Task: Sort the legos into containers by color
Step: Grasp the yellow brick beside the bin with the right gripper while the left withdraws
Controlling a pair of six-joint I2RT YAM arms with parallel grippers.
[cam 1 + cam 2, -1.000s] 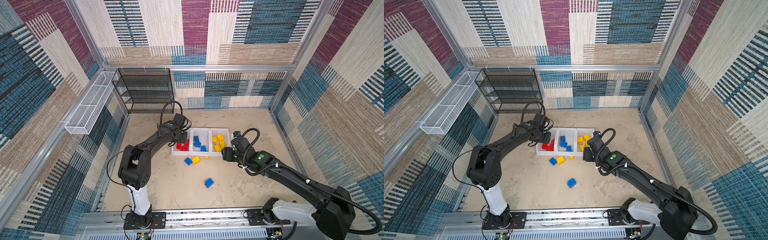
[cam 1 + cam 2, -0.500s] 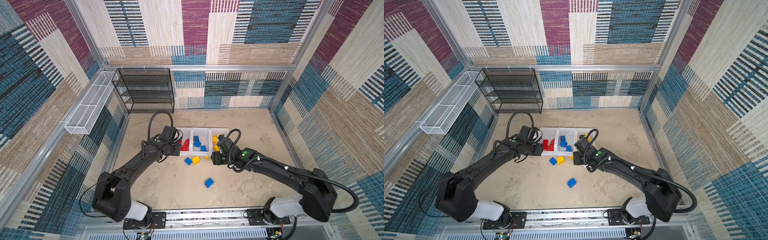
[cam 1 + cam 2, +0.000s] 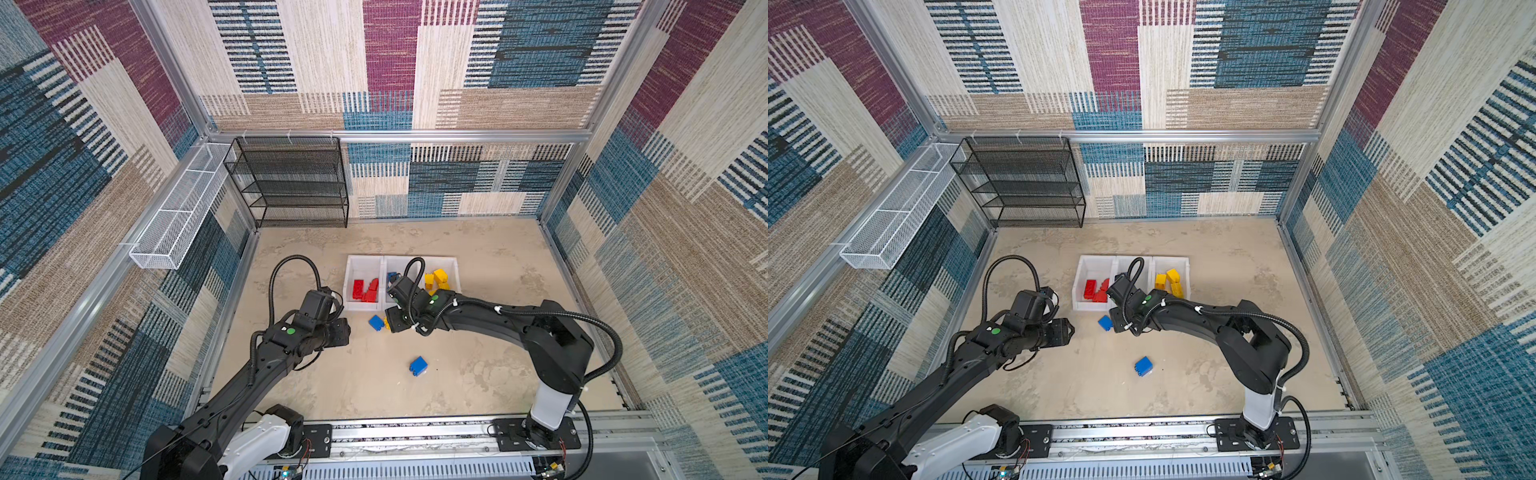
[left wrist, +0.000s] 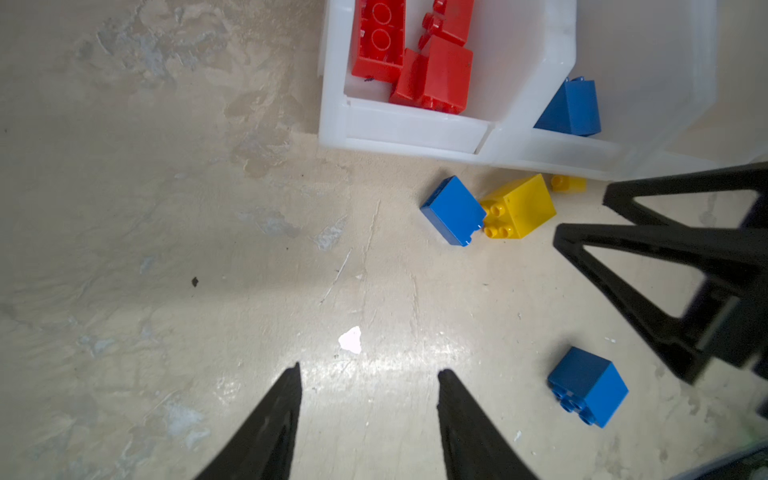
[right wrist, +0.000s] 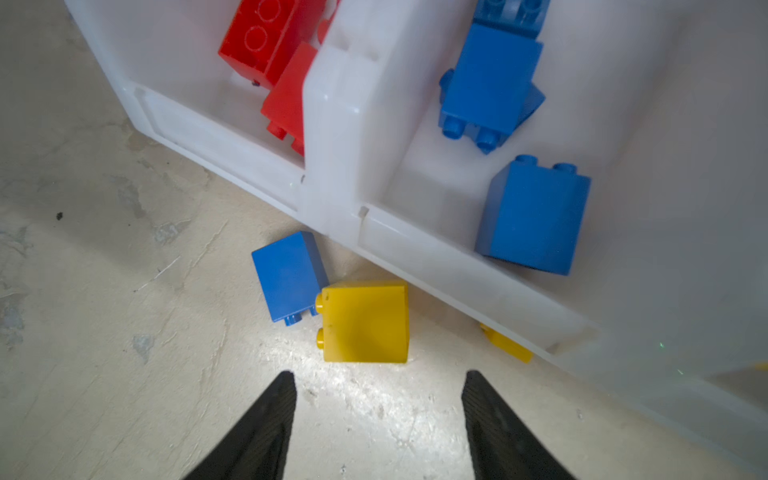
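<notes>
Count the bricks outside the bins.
4: blue brick and yellow brick touching, small yellow piece at the bin front, lone blue brick farther out. Some may be hidden.

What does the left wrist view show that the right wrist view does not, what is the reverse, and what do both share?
Only left wrist: the open left gripper and a lone blue brick apart on the floor. Only right wrist: several blue bricks in the middle bin, where the left wrist shows one. Both: the open right gripper, binned red bricks, and a tipped blue brick touching a yellow brick on the floor.
</notes>
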